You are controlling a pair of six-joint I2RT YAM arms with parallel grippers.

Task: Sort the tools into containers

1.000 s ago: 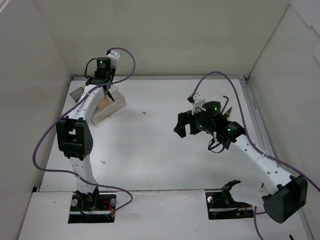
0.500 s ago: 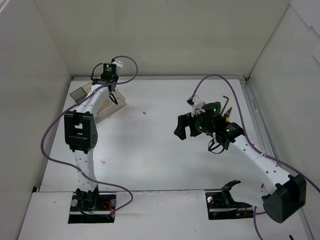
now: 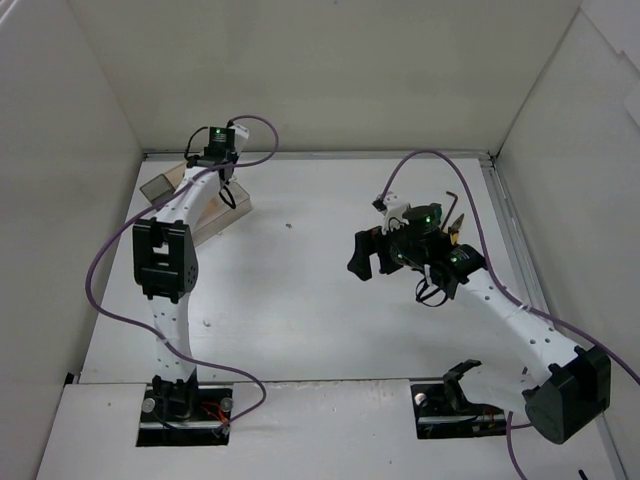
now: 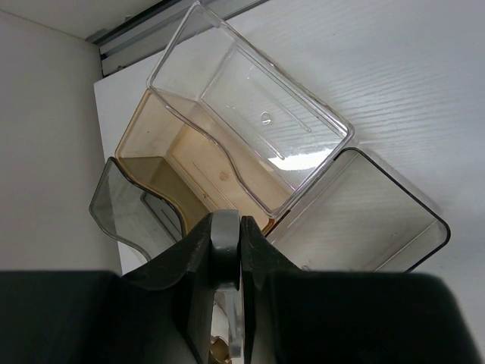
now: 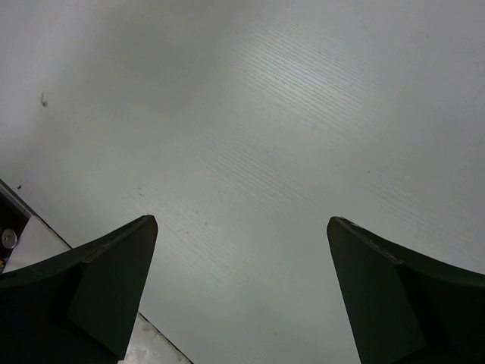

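My left gripper (image 3: 226, 188) hovers over the containers (image 3: 205, 212) at the far left and is shut on the slim silver wrench (image 4: 225, 231). In the left wrist view the jaws pinch the wrench's head above a clear bin (image 4: 250, 114), a tan bin (image 4: 186, 163), a grey bin (image 4: 132, 205) and a dark-rimmed bin (image 4: 371, 220); the bins look empty. My right gripper (image 3: 365, 254) is open and empty over bare table right of centre; its wide-apart jaws (image 5: 242, 224) frame only tabletop. A dark hex key (image 3: 456, 204) and a bit of yellow pliers handle (image 3: 457, 228) lie behind the right wrist.
White walls enclose the table on the left, back and right. Purple cables (image 3: 420, 160) loop off both arms. A small dark speck (image 3: 288, 226) lies on the table mid-back. The black base mounts (image 3: 185, 408) sit at the near edge.
The left arm has swung its elbow and lowered its gripper, still holding the wrench over the bins. The right arm has barely moved.
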